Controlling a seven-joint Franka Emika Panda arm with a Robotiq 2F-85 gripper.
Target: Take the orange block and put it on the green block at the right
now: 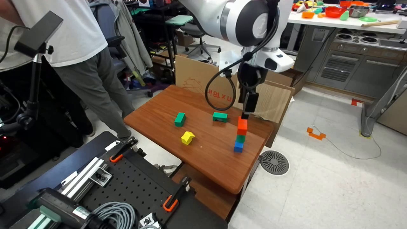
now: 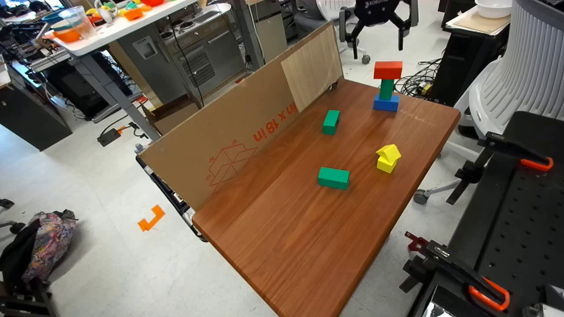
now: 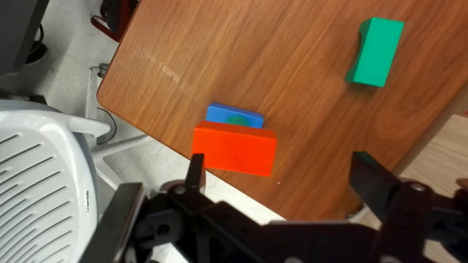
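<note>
The orange block [image 1: 242, 126] lies flat on top of the green block in both exterior views [image 2: 387, 70]. The green block [image 2: 386, 89] stands upright on a blue block [image 2: 386, 104]. In the wrist view the orange block [image 3: 234, 149] hides most of the green block [image 3: 237, 120], with part of the blue block [image 3: 218, 114] showing. My gripper [image 2: 378, 52] is open and empty just above the stack, its fingertips apart from the orange block. In the wrist view my gripper's [image 3: 278, 156] left finger overlaps the orange block's edge; the right finger is well away.
Two wider green blocks [image 2: 333, 178] [image 2: 331, 122] and a stack of yellow blocks [image 2: 388, 157] sit on the brown table [image 2: 282, 246]. A cardboard panel [image 2: 211, 141] stands along one table edge. The stack stands near a table corner.
</note>
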